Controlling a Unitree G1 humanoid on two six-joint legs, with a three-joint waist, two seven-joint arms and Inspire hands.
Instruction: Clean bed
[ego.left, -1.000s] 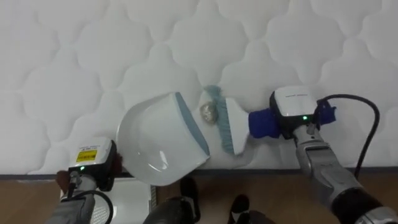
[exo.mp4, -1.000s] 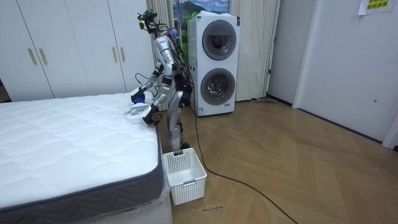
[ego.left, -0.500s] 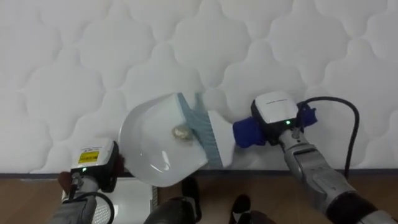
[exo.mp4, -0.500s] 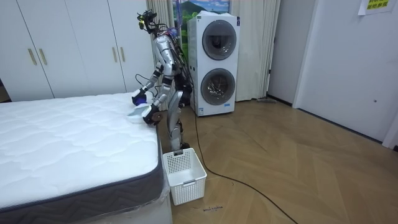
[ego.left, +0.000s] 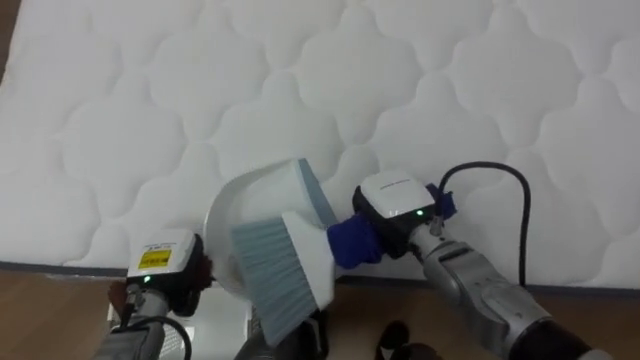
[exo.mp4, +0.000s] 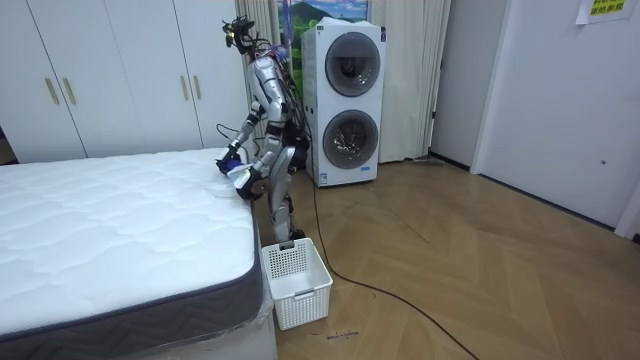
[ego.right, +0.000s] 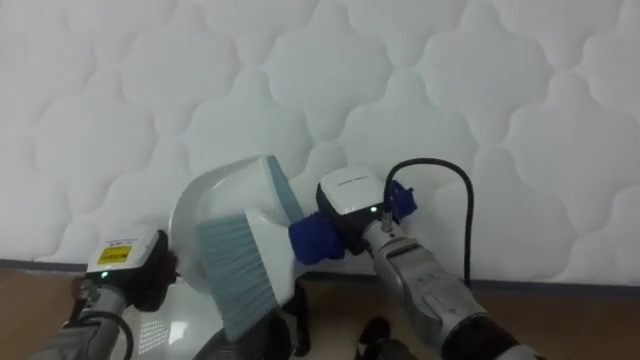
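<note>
Lower centre: my right hand (ego.left: 395, 207) clamps the brush (ego.left: 280, 268) over the dustpan (ego.left: 262, 195); left hand (ego.left: 160, 264) lower left, fingers shut on the dustpan's edge.

Robot stands at the far corner of the bed (exo.mp4: 120, 230), upper centre-left of frame, both arms reaching over the mattress edge. Right hand (exo.mp4: 222, 158) holds a blue-handled brush (exo.mp4: 230, 161). Left hand (exo.mp4: 247, 187), just below it, holds a white dustpan (exo.mp4: 238, 175). White basket (exo.mp4: 296, 283) on the wood floor beside the bed's grey side, lower centre. Stacked washing machines (exo.mp4: 345, 105) behind the robot. Wardrobe doors (exo.mp4: 110, 75) upper left.
</note>
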